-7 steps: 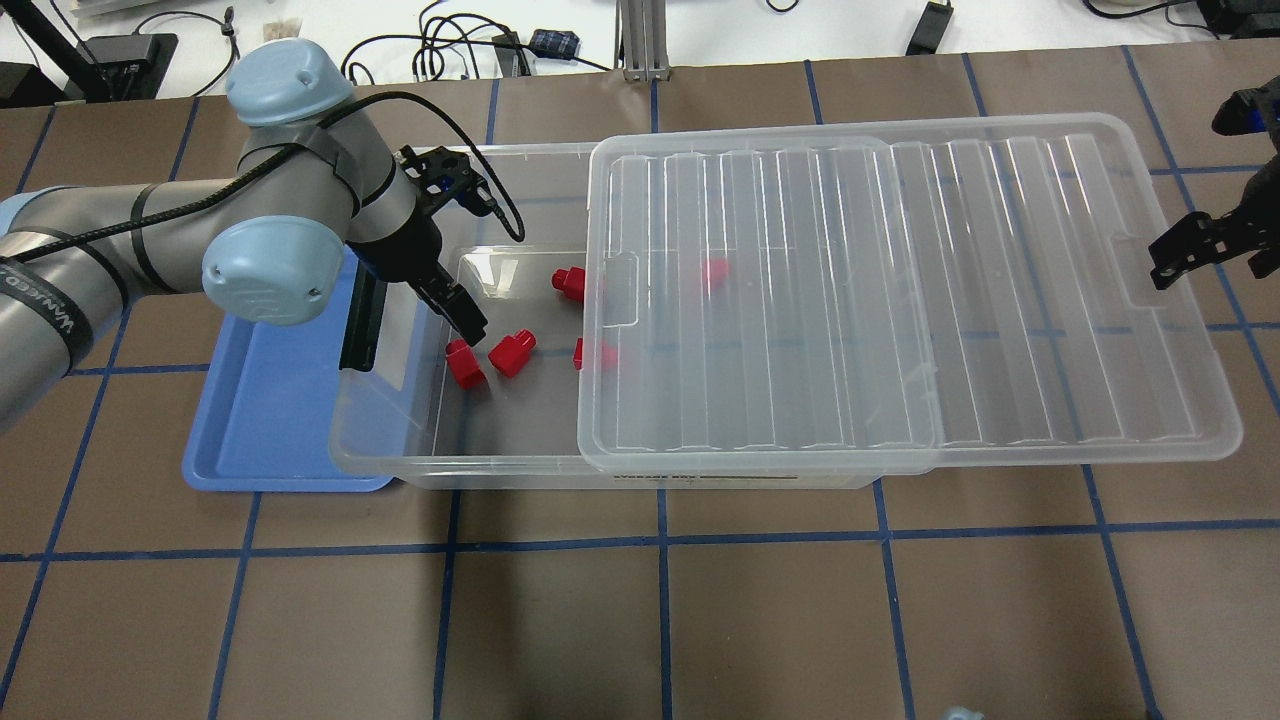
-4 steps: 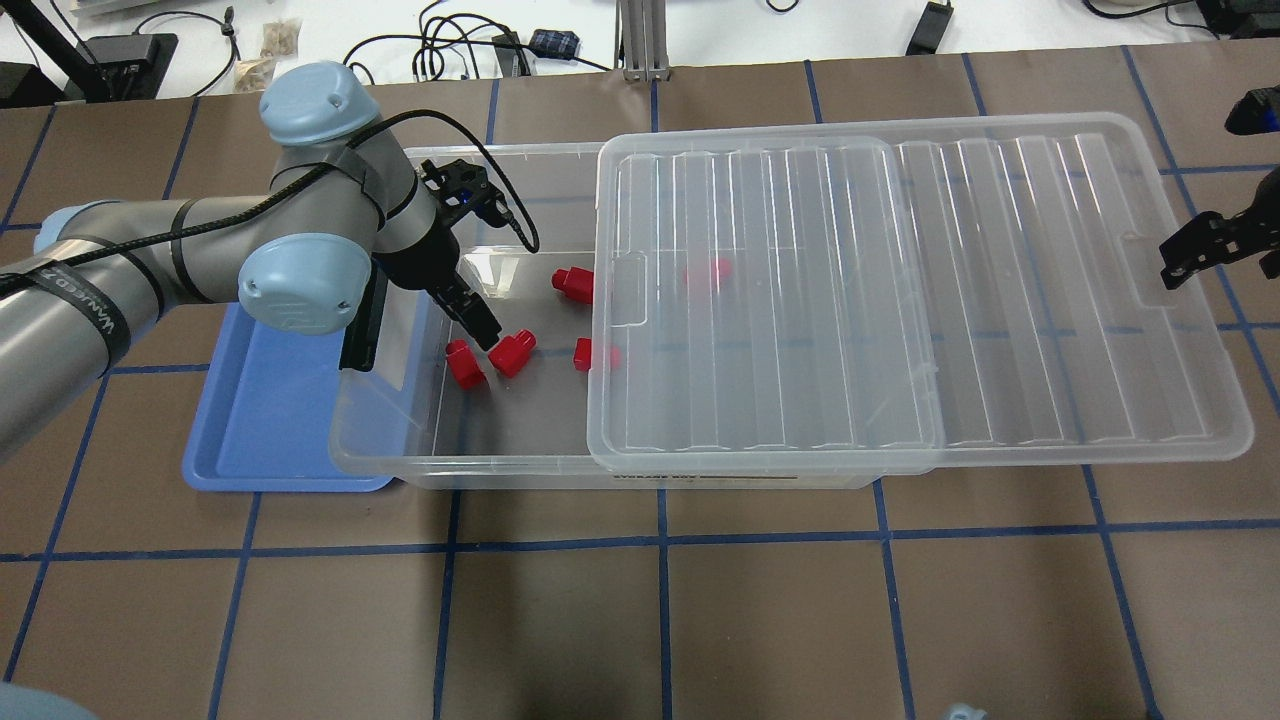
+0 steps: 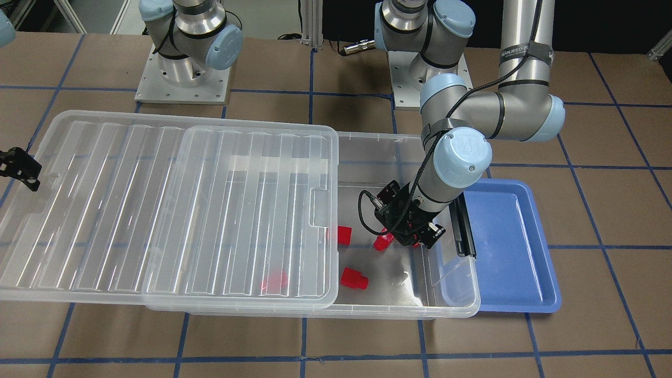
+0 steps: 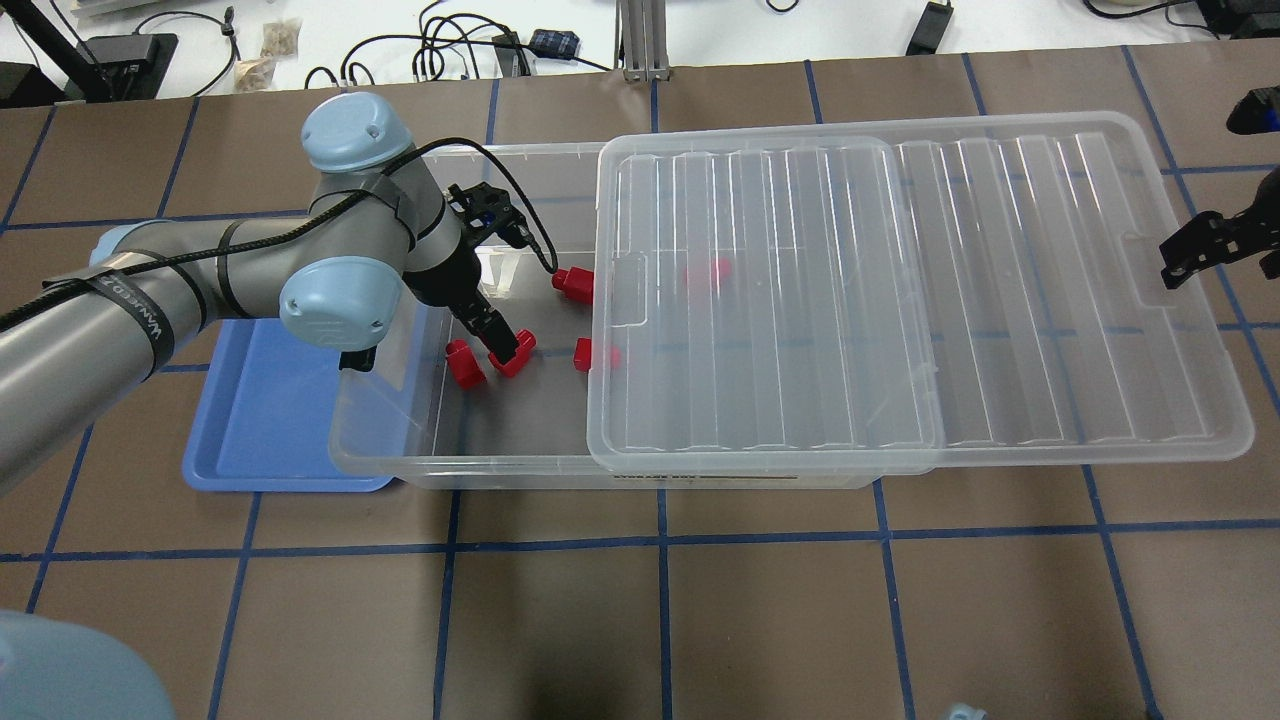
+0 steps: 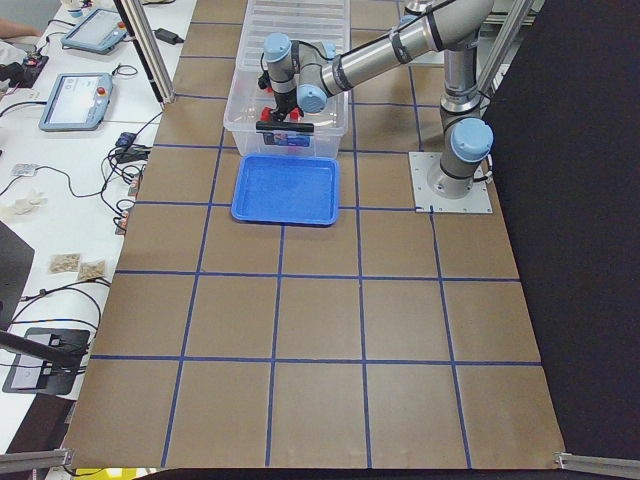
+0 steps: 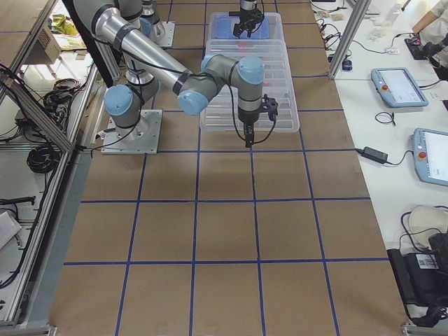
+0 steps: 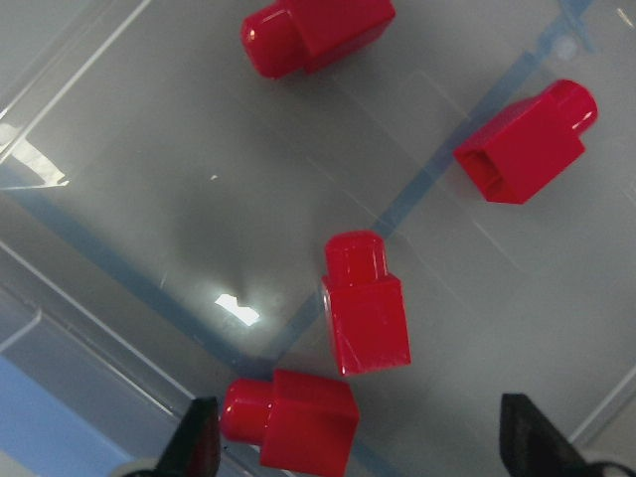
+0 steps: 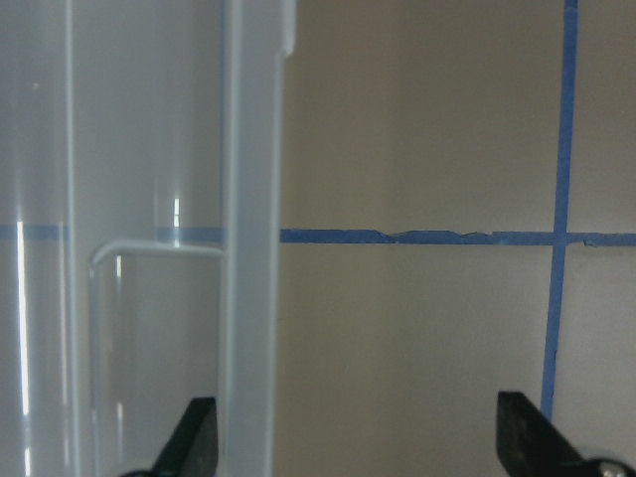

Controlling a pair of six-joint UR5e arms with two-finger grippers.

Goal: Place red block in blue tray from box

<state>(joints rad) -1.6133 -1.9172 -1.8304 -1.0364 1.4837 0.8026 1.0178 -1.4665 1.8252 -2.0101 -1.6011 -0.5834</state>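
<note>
**Left gripper** (image 4: 500, 342) inside the uncovered end of the box (image 4: 450, 472), fingers (image 7: 199, 442) spread wide and clamped on nothing. Between them on the clear floor, the red block (image 7: 366, 318), stub toward the top of the wrist view. Neighbouring block (image 7: 293, 417) just beside it, close to one fingertip.

**Other blocks.** Third block (image 4: 573, 284) uncovered, next to the lid's edge. Fourth block (image 4: 592, 354) half beneath the lid. Fifth block (image 4: 706, 273) wholly beneath it, visible only as a red blur.

**Obstructions.** Ribbed clear lid (image 4: 900, 300) offset toward the robot's right, covering most of the box and overhanging its far end. Left arm (image 4: 250, 250) across the box's left end, hiding much of the black latch bar (image 3: 464, 226) from overhead.

**Surroundings.** Blue tray (image 4: 270, 420) on the table (image 4: 660, 620) against the latch end of the box, overlapped by the box's rim in both exterior views.

**Right gripper** (image 4: 1182, 255) at the lid's overhanging end, fingers apart. Lid rim visible between them in the wrist view. Contact with the lid not discernible.
</note>
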